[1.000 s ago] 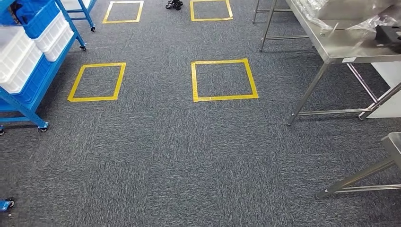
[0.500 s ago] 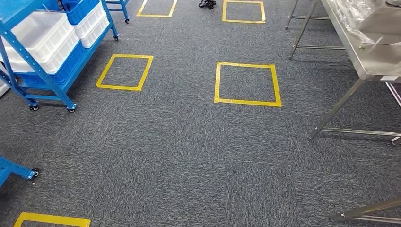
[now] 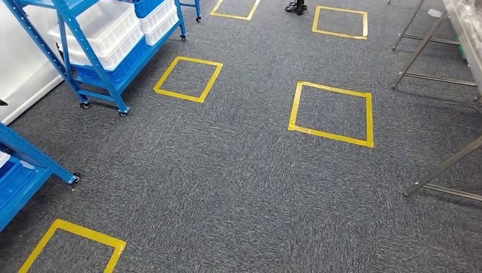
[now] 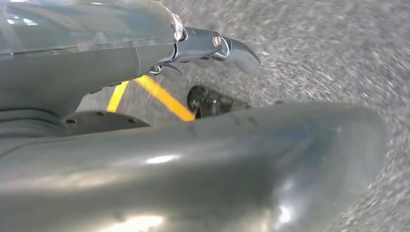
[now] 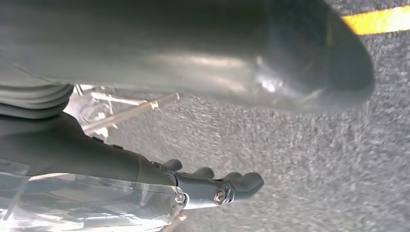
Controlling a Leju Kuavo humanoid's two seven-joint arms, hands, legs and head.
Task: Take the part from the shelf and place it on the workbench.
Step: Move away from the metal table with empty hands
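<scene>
Two hands hang over grey carpet — left hand (image 4: 212, 48) and right hand (image 5: 217, 188) hold nothing, fingers loosely apart; blue shelf (image 3: 108, 51) stands beside a yellow tape square (image 3: 188, 78).

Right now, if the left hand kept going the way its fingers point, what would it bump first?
Probably just the carpet. The left hand hangs empty, fingers aimed at bare floor; depth is hard to judge.

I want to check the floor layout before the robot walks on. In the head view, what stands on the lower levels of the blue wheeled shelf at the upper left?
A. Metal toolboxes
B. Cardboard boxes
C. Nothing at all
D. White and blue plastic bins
D: the blue wheeled shelf carries white bins stacked on a blue bin.
</scene>
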